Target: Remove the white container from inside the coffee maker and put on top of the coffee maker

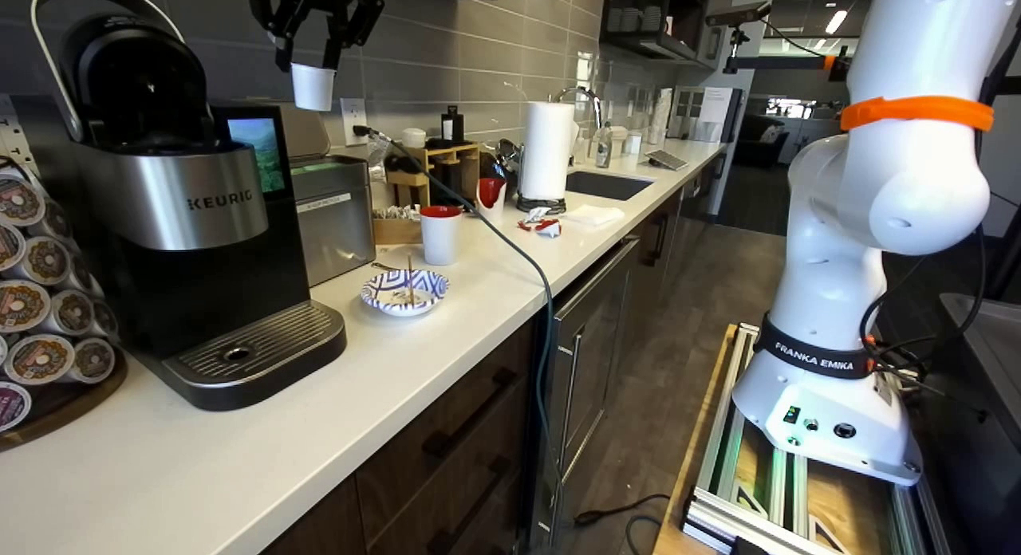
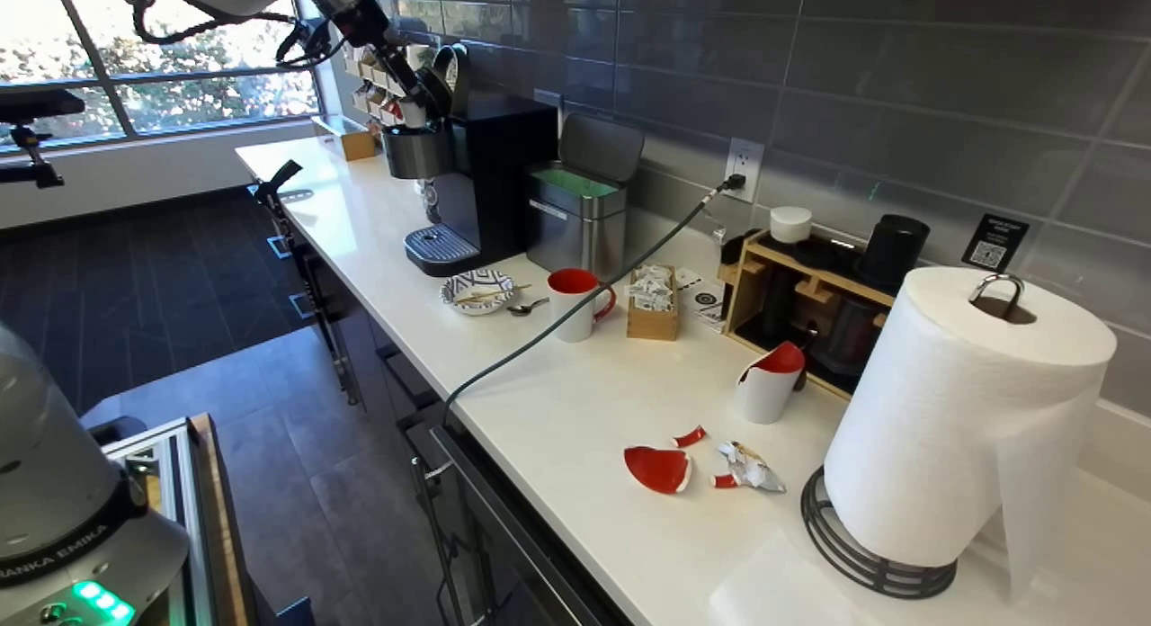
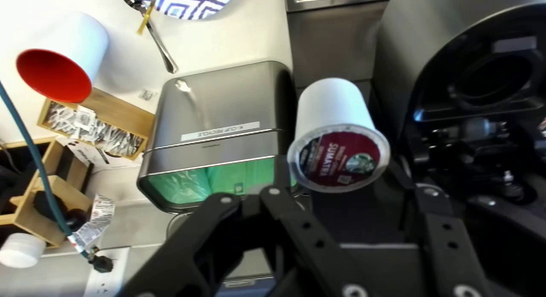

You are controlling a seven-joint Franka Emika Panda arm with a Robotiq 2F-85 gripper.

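The white container is a small white pod-like cup (image 1: pixel 312 87) with a dark red foil lid (image 3: pixel 340 158) facing the wrist camera. My gripper (image 1: pixel 308 64) is shut on it and holds it in the air, with a finger at each side of its rim in the wrist view (image 3: pixel 339 171). The coffee maker (image 1: pixel 215 200) stands on the counter with its black domed head and handle raised. In the wrist view, its open round pod holder (image 3: pixel 495 79) lies right of the cup. In an exterior view, the cup (image 2: pixel 413 114) shows near the raised head (image 2: pixel 438 91).
A silver recycle bin (image 1: pixel 335 220) with its lid up stands beside the coffee maker. A patterned dish (image 1: pixel 405 292), a white mug (image 1: pixel 441 240) and a hanging cable (image 1: pixel 510 244) are nearby. A pod rack (image 1: pixel 48 300) stands at the other side. A paper-towel roll (image 2: pixel 971 419) is farther along.
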